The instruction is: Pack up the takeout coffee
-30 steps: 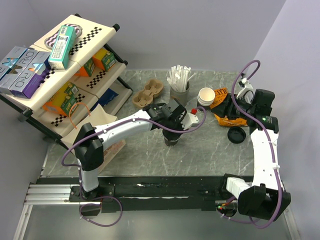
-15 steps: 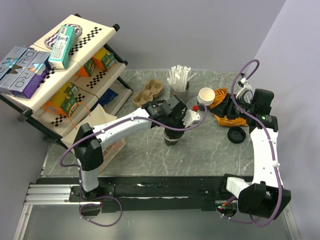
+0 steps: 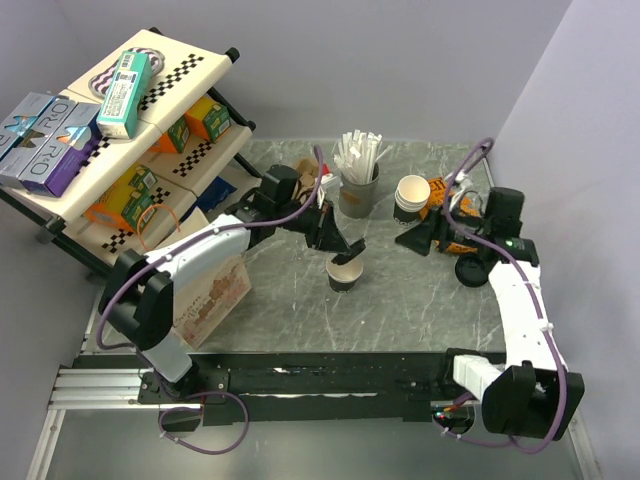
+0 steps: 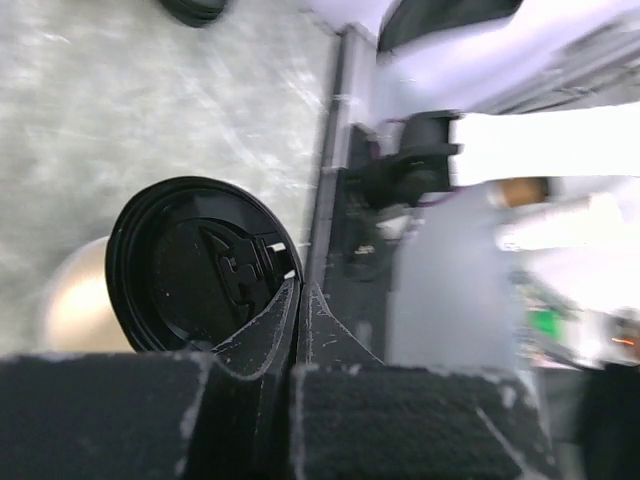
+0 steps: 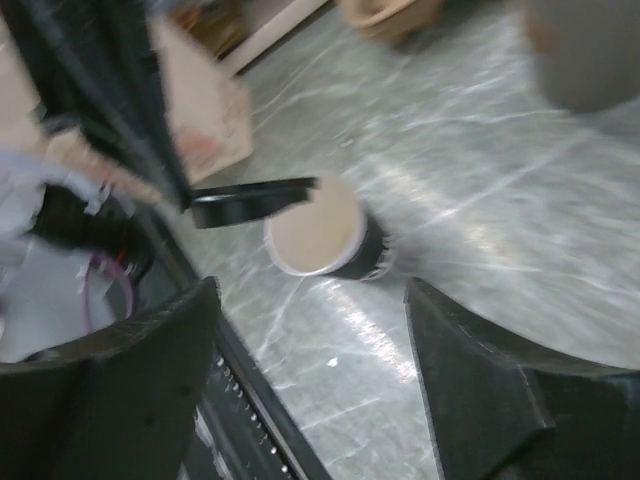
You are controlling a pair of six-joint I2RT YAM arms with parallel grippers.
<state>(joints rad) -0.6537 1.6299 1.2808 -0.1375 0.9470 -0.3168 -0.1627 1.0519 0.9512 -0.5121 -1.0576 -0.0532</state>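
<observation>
Black coffee cup (image 3: pixel 345 276) stands open on bench (image 3: pixel 420 310), just near-side of straw holder (image 3: pixel 358 188). L fingers (image 4: pixel 255 340) pinched on rim of black lid (image 4: pixel 190 265), tilted just above cup. R fingers (image 5: pixel 480 380) spread wide, empty, right of straw holder.

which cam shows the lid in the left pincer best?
Left wrist: the lid is large and face-on, with the left pincer clamped on its rim. Right wrist shows it edge-on and blurred by the open cup. Top external shows only a dark sliver.
</observation>
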